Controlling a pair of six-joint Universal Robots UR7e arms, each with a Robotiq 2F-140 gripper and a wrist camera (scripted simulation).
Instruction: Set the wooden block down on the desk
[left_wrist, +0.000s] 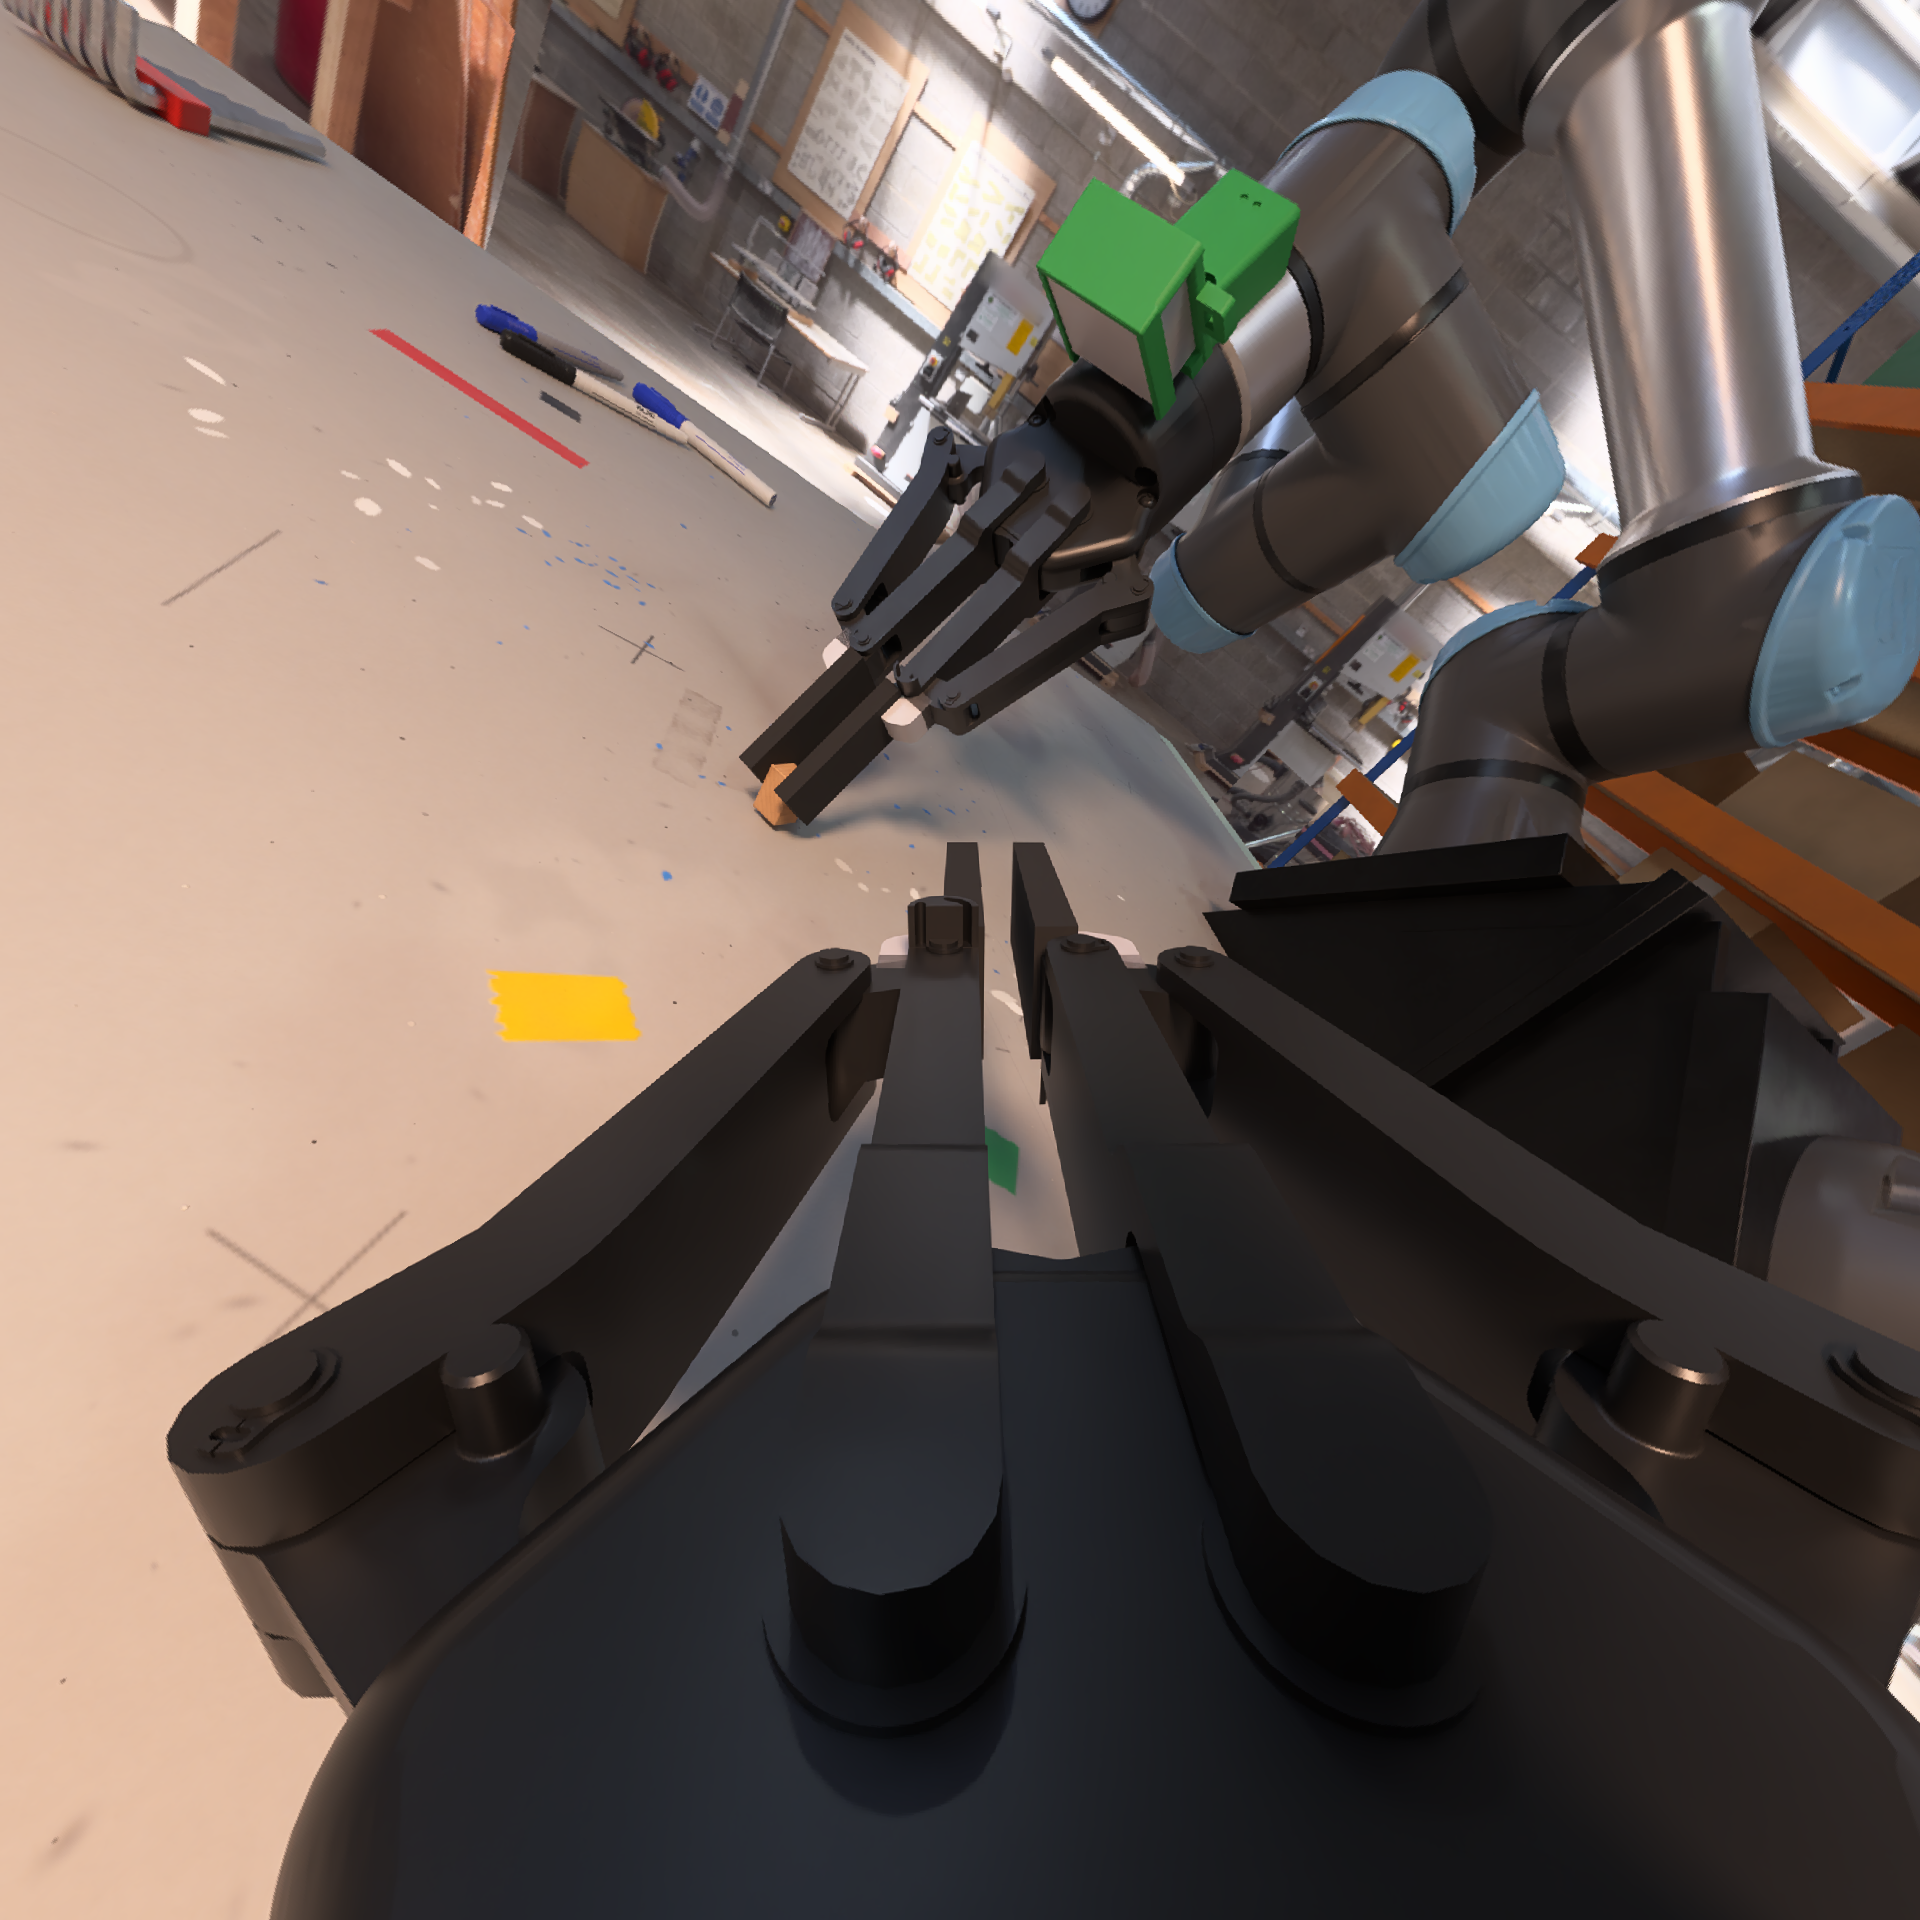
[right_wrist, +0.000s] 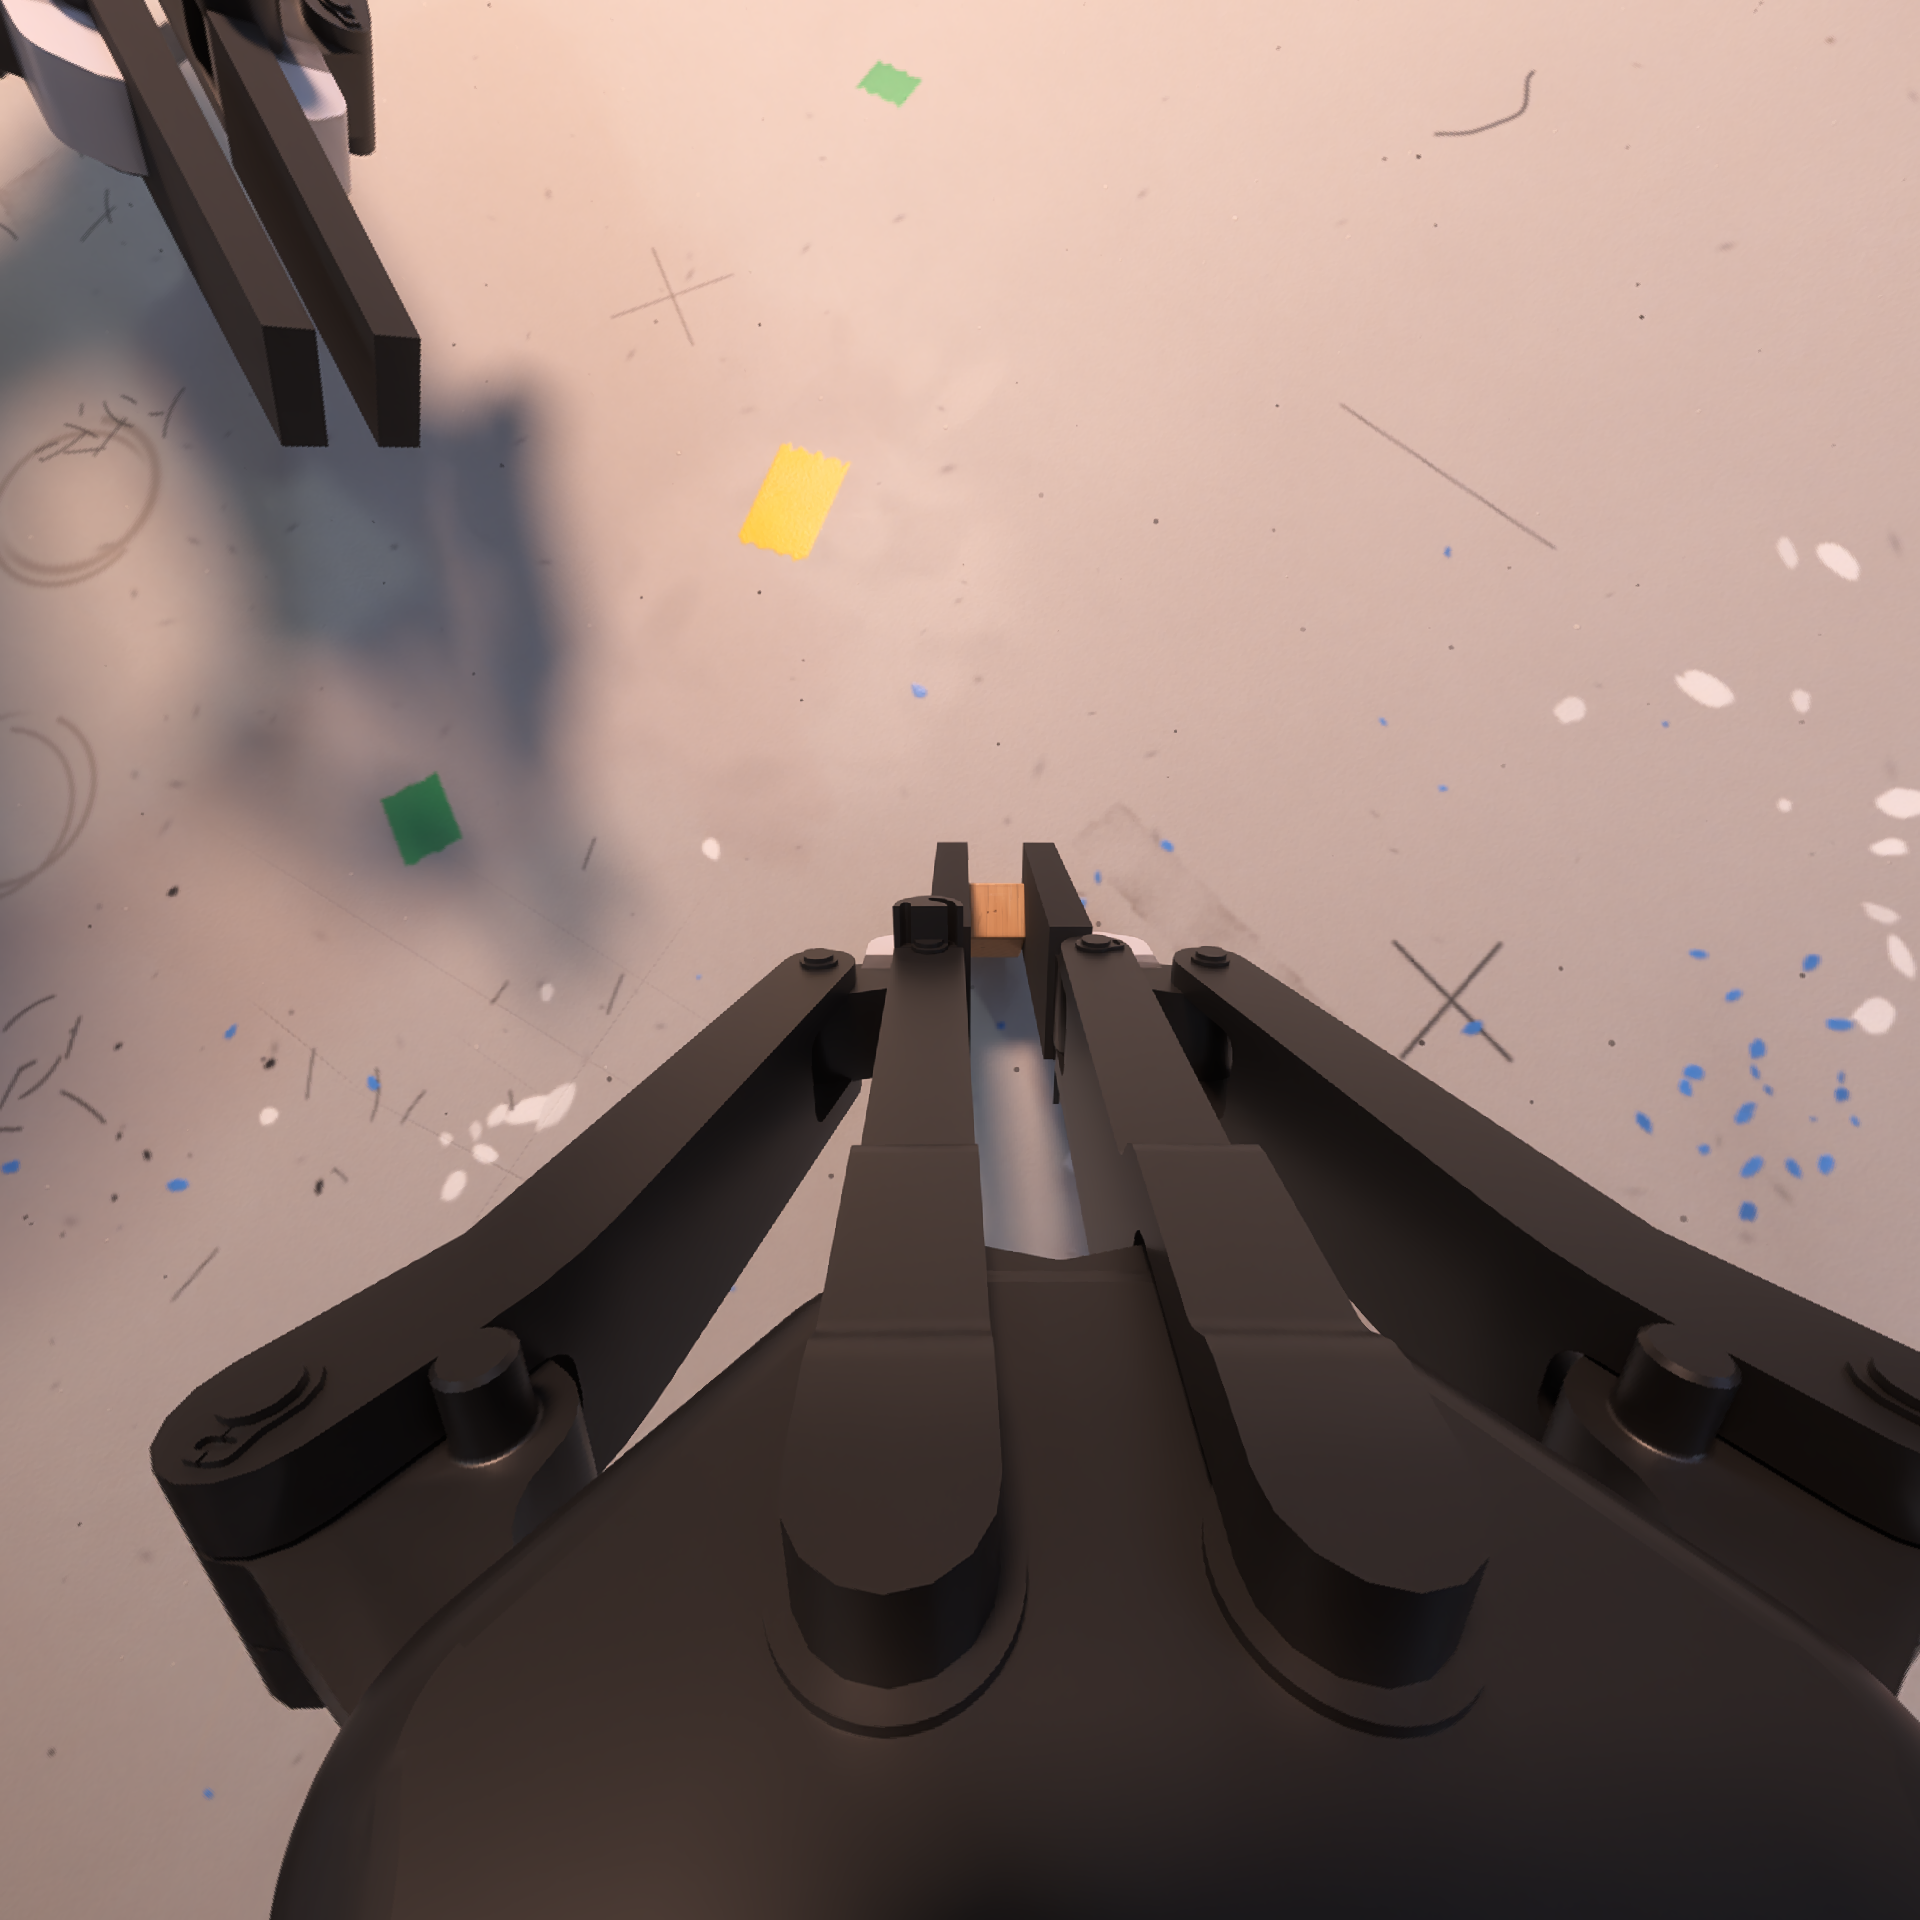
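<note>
A small wooden block (right_wrist: 997, 909) sits clamped between my right gripper's (right_wrist: 995, 873) fingertips, which are shut on it. In the left wrist view the right gripper (left_wrist: 792, 795) points down at the desk (left_wrist: 312, 727), and the block (left_wrist: 774, 798) is at the desk surface with its shadow right beside it; I cannot tell whether it touches. My left gripper (left_wrist: 995, 862) is shut and empty, hovering over the desk a short way from the block. It also shows in the right wrist view (right_wrist: 348, 416) at the top left.
Blue-capped markers (left_wrist: 665, 410) and a red tape strip (left_wrist: 478, 395) lie farther along the desk. Yellow tape (right_wrist: 795, 502) and green tape (right_wrist: 421, 819) patches lie between the grippers. A red-handled tool (left_wrist: 177, 99) lies at the far corner. The desk edge (left_wrist: 1164, 748) runs behind the right gripper.
</note>
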